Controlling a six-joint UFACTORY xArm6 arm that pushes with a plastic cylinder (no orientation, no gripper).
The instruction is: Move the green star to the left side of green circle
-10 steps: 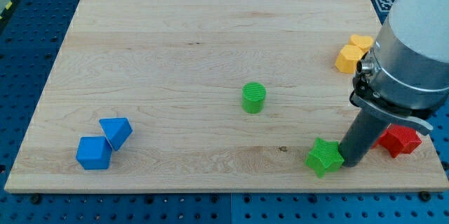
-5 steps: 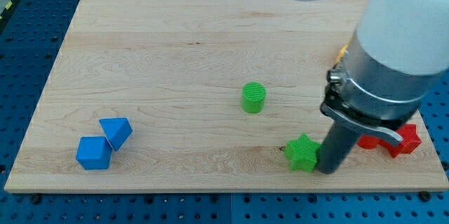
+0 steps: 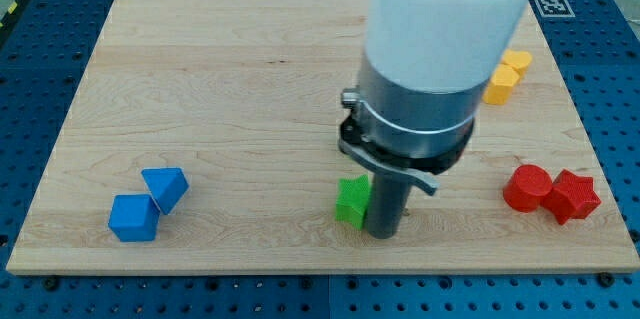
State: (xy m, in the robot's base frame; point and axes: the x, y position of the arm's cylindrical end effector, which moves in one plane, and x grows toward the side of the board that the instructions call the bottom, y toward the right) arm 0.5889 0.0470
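The green star [image 3: 352, 202] lies near the board's bottom edge, just right of centre under the arm. My tip [image 3: 383, 233] touches the star's right side. The green circle is hidden behind the arm's body; it does not show now.
A blue cube [image 3: 134, 218] and a blue triangular block [image 3: 165, 187] sit at the bottom left. Two yellow blocks [image 3: 506, 76] lie at the right, upper part. A red cylinder [image 3: 526, 188] and a red star-like block [image 3: 574, 195] lie at the right, lower part. The wooden board [image 3: 200, 79] ends close below the star.
My tip has slid left along the bottom of the board, pushing the green star left with it. The arm now covers the green circle.
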